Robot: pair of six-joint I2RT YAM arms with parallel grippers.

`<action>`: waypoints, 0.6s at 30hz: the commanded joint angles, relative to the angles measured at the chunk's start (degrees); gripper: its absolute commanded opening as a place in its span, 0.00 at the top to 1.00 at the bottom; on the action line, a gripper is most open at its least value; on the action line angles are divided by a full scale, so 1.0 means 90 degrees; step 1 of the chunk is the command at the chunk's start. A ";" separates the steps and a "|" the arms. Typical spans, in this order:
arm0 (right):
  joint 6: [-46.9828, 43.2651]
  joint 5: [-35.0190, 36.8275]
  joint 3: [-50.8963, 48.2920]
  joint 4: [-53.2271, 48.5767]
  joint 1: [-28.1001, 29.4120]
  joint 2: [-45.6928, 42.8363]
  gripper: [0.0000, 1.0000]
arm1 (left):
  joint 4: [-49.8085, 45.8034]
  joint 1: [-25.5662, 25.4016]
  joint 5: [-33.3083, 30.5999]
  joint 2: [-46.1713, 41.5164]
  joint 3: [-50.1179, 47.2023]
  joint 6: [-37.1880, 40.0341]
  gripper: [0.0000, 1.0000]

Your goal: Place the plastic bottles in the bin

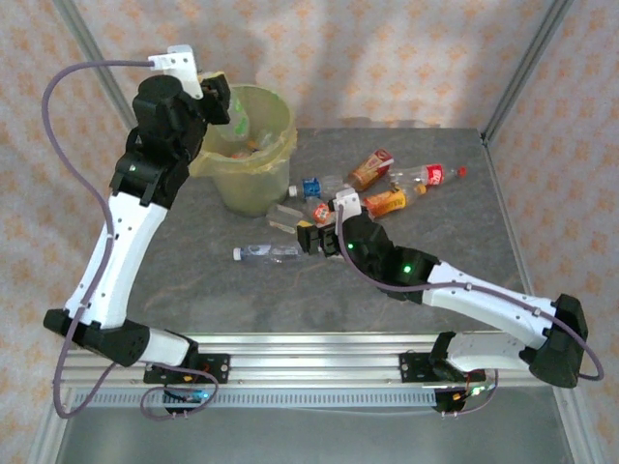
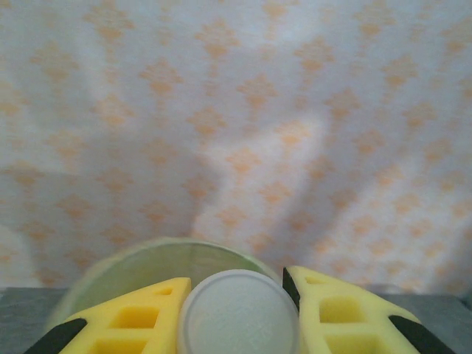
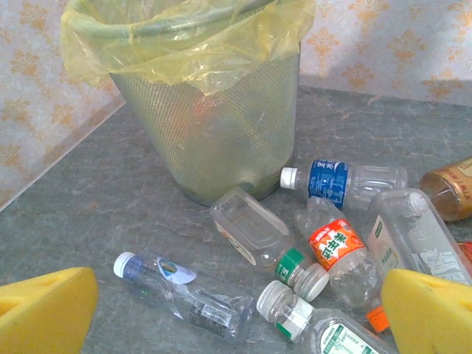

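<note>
Loose clear plastic bottles with coloured labels (image 1: 372,184) lie jumbled in the middle of the grey stone-patterned table (image 1: 193,280), just right of the round mesh bin lined with a translucent yellow-green bag (image 1: 247,188) at the upper left. They look empty, so probably very light, with thin walls that dent under pressure and slick round sides that roll away from a nudge. The firmest hold is likely across the body by the label or at the shoulder under the cap. The right gripper (image 1: 305,235) hovers well above the near edge of the pile with its yellow pads (image 3: 44,310) spread wide and holding nothing. Between them in the lower part of the right wrist view lie a white-capped clear bottle (image 3: 177,291) and a green-and-white labelled bottle (image 3: 317,328). A blue-labelled bottle (image 3: 343,181) sits further up, near the bin's foot. The left gripper (image 1: 221,101) is raised above the bin's rim, clamped narrow on a pale round-ended plastic bottle (image 2: 240,313).
</note>
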 commanded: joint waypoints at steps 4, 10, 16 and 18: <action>0.0127 0.0286 -0.0101 -0.0072 0.0026 -0.0231 0.01 | 0.0698 0.0238 -0.0908 0.0602 0.0130 0.0466 0.94; 0.0216 0.0382 -0.0113 -0.0098 0.0024 -0.0216 0.01 | 0.0941 0.0471 -0.0987 0.1211 0.0175 0.0310 0.94; 0.0296 0.0565 -0.0141 -0.0127 0.0023 -0.0224 0.01 | 0.1345 0.0645 -0.1039 0.1682 -0.0117 0.0269 0.93; 0.0325 0.0653 -0.0148 -0.0128 0.0026 -0.0214 0.01 | 0.1509 0.0697 -0.0988 0.1817 -0.0241 0.0246 0.93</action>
